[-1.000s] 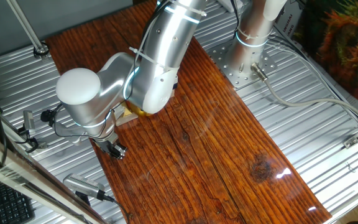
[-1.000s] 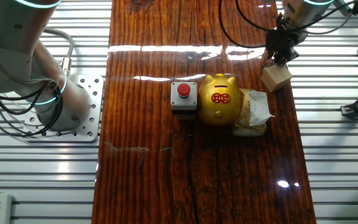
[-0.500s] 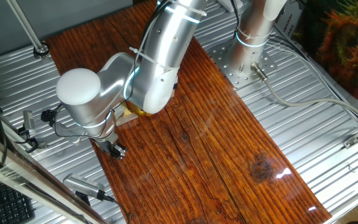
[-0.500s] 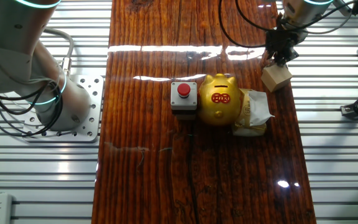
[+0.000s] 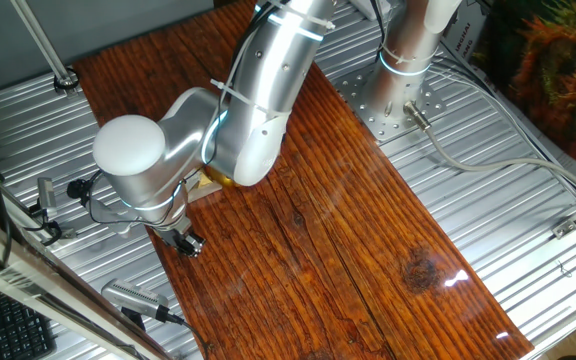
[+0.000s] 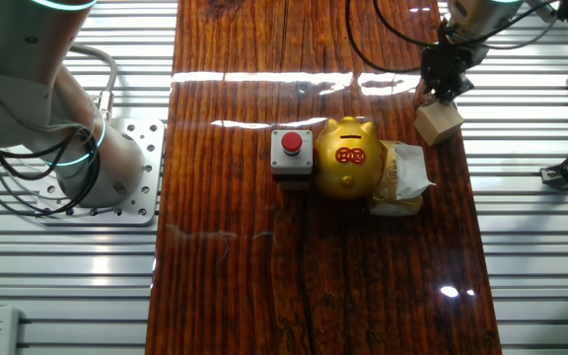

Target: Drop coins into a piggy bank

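Box with red button: It sits on the wooden surface, just left of the pig and touching it or almost. It is white with a round red knob on top. It is not part of the coin job.

Pig bank: It stands in the middle of the surface, between the button box and a crumpled bag. It is gold and very shiny, with a red mark on its back. In the one fixed view the big silver arm hides almost all of it; only a bit of gold peeks out.

How the pig will handle: I think it is hard and smooth, so it would slip if squeezed on its round sides. It looks light and maybe hollow, so a bump could tip it or slide it. The job needs coins dropped in from above, so it is best not touched at all. I can see the slot.

Crumpled bag: It is pale and soft looking, pressed against the pig's right side.

Wooden block: It is near the far right edge of the surface, apart from the pig.

Claw: It hangs right over the block, at its top edge. The tips look close together, but I cannot tell if they hold a coin or are just closed.
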You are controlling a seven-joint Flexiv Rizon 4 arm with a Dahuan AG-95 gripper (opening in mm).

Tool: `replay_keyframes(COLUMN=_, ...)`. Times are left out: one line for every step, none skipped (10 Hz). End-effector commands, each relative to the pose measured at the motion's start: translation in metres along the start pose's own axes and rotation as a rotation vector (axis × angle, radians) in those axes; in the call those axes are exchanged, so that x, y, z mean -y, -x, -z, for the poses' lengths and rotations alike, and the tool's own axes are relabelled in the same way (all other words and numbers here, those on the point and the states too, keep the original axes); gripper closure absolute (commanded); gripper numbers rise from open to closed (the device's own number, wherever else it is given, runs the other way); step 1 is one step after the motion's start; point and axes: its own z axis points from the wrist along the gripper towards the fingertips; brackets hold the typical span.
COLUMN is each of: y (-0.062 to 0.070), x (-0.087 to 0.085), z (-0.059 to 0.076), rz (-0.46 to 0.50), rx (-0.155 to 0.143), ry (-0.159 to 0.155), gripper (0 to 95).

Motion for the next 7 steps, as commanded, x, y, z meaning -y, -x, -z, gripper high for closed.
replay_keyframes(y=-0.0002, x=-0.0006, z=0.0001, rz=-0.001, rx=0.001, ry=0.002, gripper=76.0)
replay_keyframes(y=-0.0002, x=-0.0006, z=0.0000, rz=-0.002, rx=0.001, ry=0.002, gripper=76.0)
replay_keyframes(y=-0.0002, x=-0.0008, z=0.0000, rz=-0.004, rx=-0.001, ry=-0.002, gripper=76.0)
replay_keyframes(y=-0.0002, x=-0.0013, z=-0.0002, rz=-0.008, rx=-0.003, ry=-0.006, gripper=76.0)
replay_keyframes(y=-0.0002, x=-0.0013, z=-0.0003, rz=-0.008, rx=-0.004, ry=-0.009, gripper=76.0)
replay_keyframes(y=-0.0003, x=-0.0015, z=-0.0005, rz=-0.011, rx=-0.003, ry=-0.013, gripper=76.0)
replay_keyframes(y=-0.0003, x=-0.0015, z=-0.0007, rz=-0.014, rx=-0.004, ry=-0.017, gripper=76.0)
